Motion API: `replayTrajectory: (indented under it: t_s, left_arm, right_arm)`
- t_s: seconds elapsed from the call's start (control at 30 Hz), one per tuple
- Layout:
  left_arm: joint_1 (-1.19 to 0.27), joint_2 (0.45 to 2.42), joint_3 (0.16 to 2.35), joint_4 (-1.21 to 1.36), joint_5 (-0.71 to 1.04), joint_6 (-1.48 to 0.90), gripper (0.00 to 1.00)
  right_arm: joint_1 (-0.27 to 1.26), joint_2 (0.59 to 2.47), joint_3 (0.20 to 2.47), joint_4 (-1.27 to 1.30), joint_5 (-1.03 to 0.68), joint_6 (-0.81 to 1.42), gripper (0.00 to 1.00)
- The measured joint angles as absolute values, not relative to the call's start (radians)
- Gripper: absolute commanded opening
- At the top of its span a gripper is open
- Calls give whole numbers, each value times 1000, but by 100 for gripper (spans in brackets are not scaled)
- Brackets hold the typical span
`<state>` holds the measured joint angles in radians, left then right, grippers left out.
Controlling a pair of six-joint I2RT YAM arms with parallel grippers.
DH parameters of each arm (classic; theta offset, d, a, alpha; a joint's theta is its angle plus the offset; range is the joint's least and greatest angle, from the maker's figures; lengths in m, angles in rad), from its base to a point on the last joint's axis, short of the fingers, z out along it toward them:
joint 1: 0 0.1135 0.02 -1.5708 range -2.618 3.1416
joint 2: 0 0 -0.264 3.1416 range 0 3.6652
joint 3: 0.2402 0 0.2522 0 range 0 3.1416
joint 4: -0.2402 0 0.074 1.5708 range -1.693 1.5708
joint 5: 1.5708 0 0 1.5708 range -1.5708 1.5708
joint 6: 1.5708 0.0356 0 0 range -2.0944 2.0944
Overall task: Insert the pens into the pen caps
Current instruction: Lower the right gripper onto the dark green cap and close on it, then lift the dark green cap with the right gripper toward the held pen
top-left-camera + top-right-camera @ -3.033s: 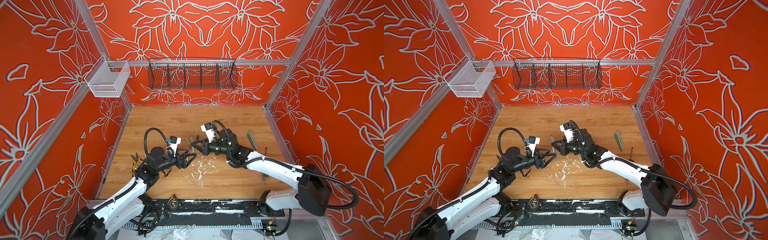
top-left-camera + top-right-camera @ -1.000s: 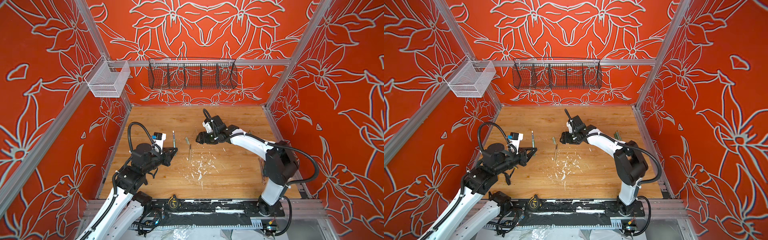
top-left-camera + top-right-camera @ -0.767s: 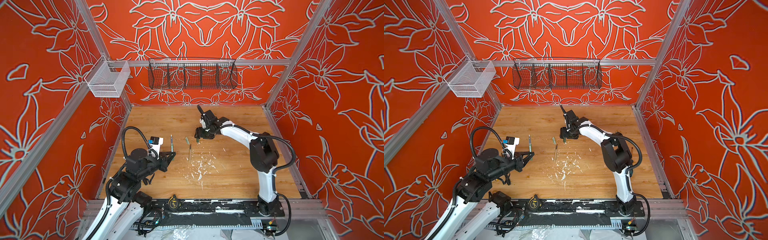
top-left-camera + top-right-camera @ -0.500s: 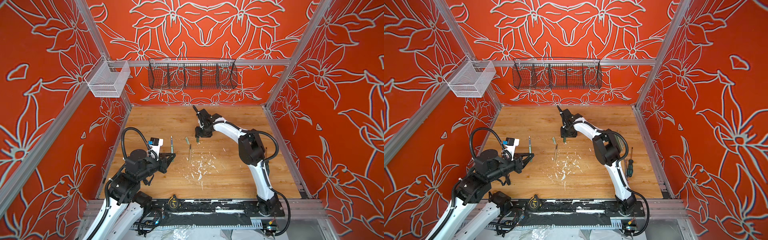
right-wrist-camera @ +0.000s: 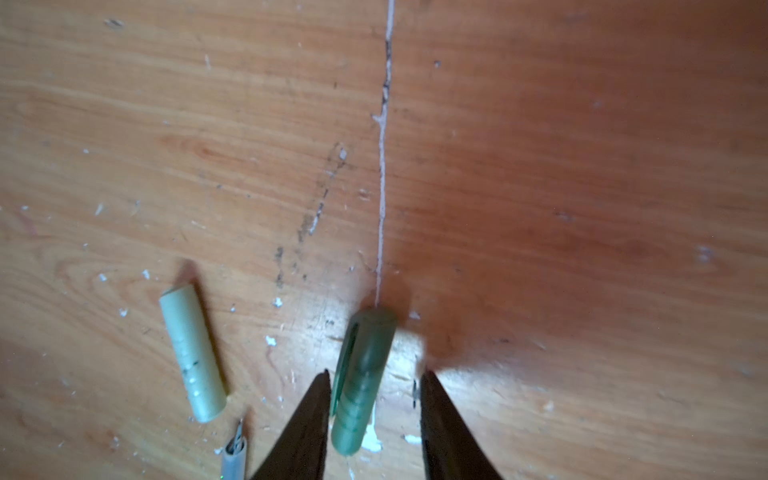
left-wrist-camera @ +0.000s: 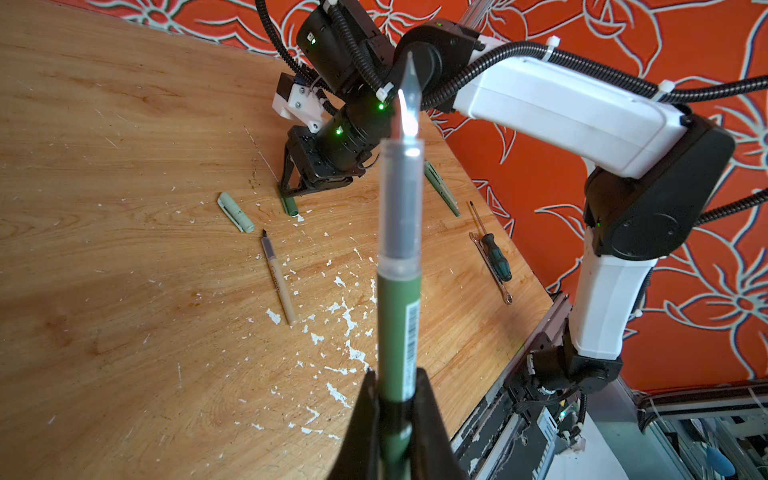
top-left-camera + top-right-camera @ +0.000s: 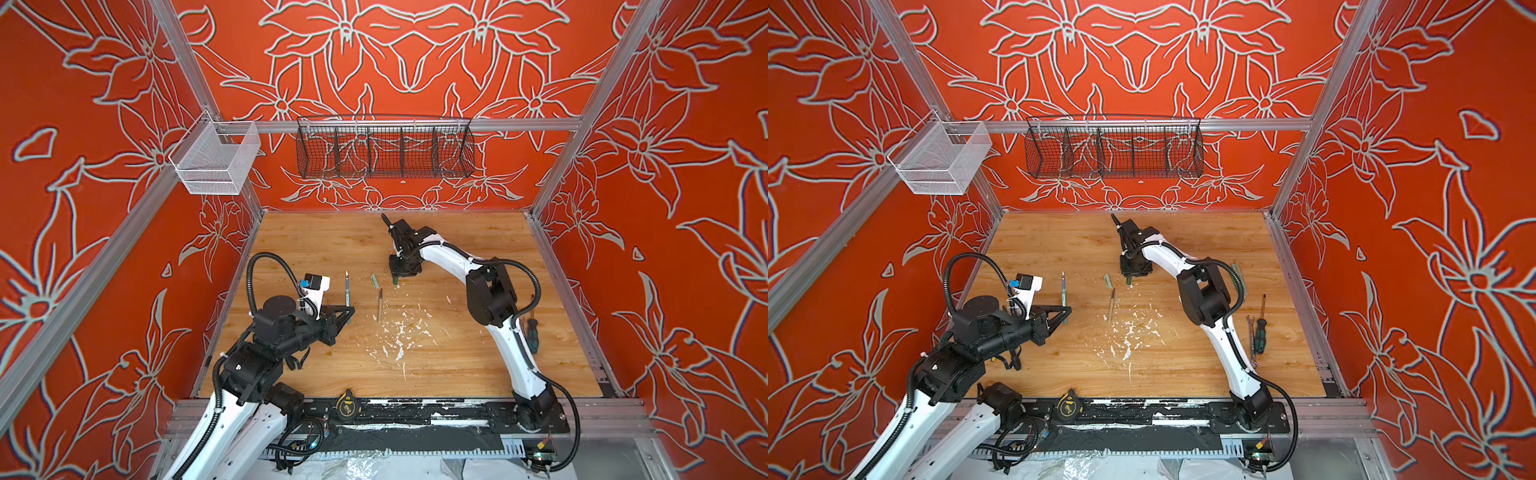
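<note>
On the left of the wooden desk (image 7: 457, 365), the left fingers (image 6: 363, 419) are pressed onto the rear of a dark green pen with a translucent grey front section and bare pointed tip (image 6: 397, 332). They hold it off the desk, tip toward the back wall. To its right a pale green rounded pen cap (image 7: 375, 280) lies flat. A tan-barrelled uncapped pen (image 7: 379, 305) lies just in front of it, beside scattered white paint flecks (image 7: 399, 336). Next along, the right fingers (image 5: 305, 428) are down at the desk surface, spread to either side of a dark green pen cap with a clip (image 5: 365, 374) that lies flat. One finger is right at the cap's side and the other stands apart from it; that wrist view is blurred. Further right, slim green pens (image 6: 441, 189) lie close together behind the right arm; their number is hard to tell. Nearer the front, a green-handled screwdriver (image 7: 1259, 336) rests just beside a small steel wrench (image 7: 1251, 336).
</note>
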<state>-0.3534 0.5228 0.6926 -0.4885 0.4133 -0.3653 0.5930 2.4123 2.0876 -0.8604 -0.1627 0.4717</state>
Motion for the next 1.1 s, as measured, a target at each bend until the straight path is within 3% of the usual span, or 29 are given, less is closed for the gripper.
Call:
replayTrajectory:
  t_s: [0.63, 1.1]
  left_arm:
    - [-353, 548, 661, -430, 444, -402, 0]
    - [-353, 609, 540, -303, 492, -490, 0]
  right_arm:
    - [588, 2520, 2264, -900, -192, 479, 17]
    - [588, 2492, 2216, -882, -197, 479, 12]
